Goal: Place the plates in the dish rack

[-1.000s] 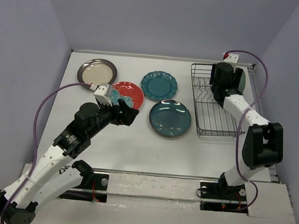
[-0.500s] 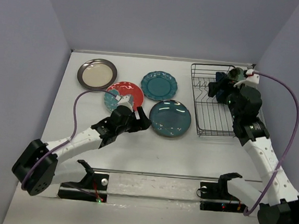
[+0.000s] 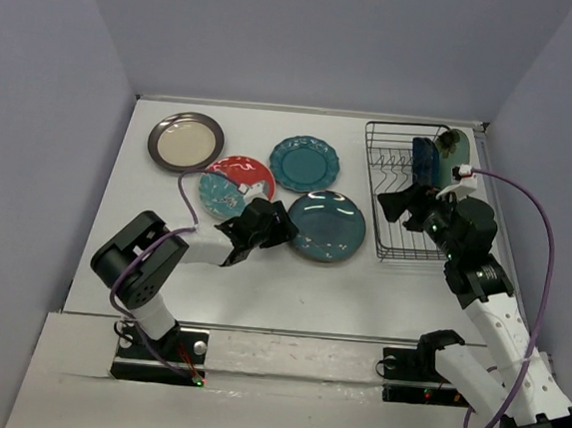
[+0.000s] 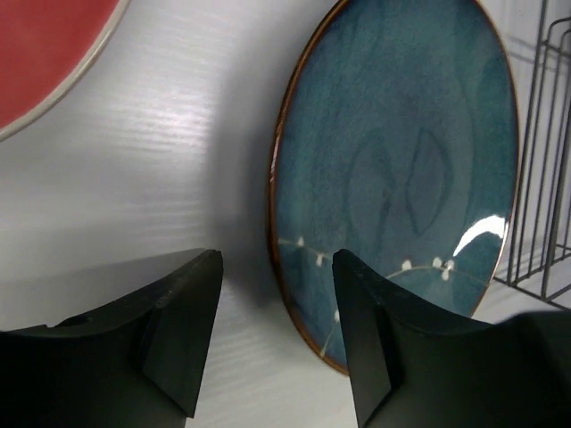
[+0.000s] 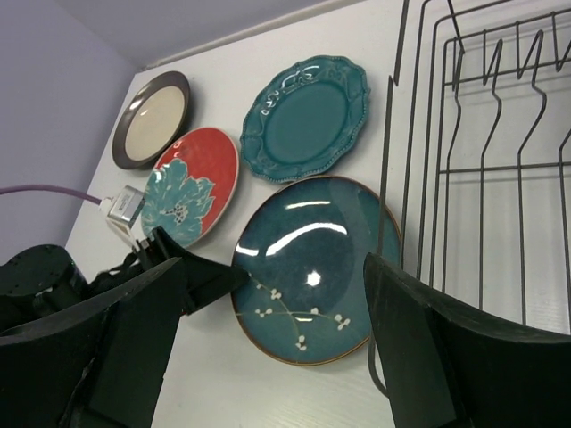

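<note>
Four plates lie flat on the table: cream with a dark rim (image 3: pixel 185 140), red floral (image 3: pixel 236 186), scalloped teal (image 3: pixel 303 163) and glossy dark teal (image 3: pixel 326 226). A dark blue plate (image 3: pixel 426 161) and a pale mint plate (image 3: pixel 450 145) stand upright at the far end of the dish rack (image 3: pixel 416 240). My left gripper (image 3: pixel 283 229) is low at the dark teal plate's left rim. In the left wrist view the left gripper (image 4: pixel 277 312) is open and straddles the rim of that plate (image 4: pixel 401 169). My right gripper (image 3: pixel 395 204) hovers open over the rack's left side, holding nothing.
The right wrist view looks down on the dark teal plate (image 5: pixel 308 267), the scalloped teal plate (image 5: pixel 308 116), the red floral plate (image 5: pixel 192 183), the rack wires (image 5: pixel 473 152) and the left gripper's fingers (image 5: pixel 192 272). Purple walls close in the table on three sides.
My left arm swung right from the red floral plate to the dark teal plate's rim and its jaws narrowed. My right gripper drew back from the rack's far end towards the rack's middle.
</note>
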### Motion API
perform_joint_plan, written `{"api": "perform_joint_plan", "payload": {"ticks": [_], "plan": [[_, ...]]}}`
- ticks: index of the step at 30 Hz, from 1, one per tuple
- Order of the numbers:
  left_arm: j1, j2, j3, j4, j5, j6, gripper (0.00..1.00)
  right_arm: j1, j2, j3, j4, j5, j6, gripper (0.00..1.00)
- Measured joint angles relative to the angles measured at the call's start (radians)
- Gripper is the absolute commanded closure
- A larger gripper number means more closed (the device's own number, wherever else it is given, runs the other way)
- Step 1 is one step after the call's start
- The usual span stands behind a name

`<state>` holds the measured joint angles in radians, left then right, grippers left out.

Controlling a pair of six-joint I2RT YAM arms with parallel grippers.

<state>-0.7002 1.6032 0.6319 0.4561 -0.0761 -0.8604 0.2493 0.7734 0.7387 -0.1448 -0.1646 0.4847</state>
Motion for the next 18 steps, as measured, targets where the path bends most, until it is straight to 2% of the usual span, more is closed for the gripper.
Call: {"api": "perform_joint_plan", "payload": {"ticks": [5,8,9,13,18], "plan": [[0.000,0.093,0.027,0.113,0.000,-0.033,0.59,0.000,0.001,-0.019,0.002,-0.029,0.014,0.15],[0.000,0.143,0.032,0.185,-0.002,-0.060,0.80,0.000,-0.002,-0.024,0.003,-0.045,0.022,0.15],[0.002,0.164,0.032,0.216,-0.005,-0.073,0.94,0.000,-0.004,-0.028,0.005,-0.051,0.026,0.15],[0.001,0.173,0.032,0.344,0.005,-0.126,0.94,0.002,-0.011,-0.037,0.006,-0.069,0.036,0.15],[-0.005,0.065,-0.066,0.329,-0.036,-0.123,0.94,0.005,-0.016,-0.037,0.006,-0.101,0.037,0.14]]}}
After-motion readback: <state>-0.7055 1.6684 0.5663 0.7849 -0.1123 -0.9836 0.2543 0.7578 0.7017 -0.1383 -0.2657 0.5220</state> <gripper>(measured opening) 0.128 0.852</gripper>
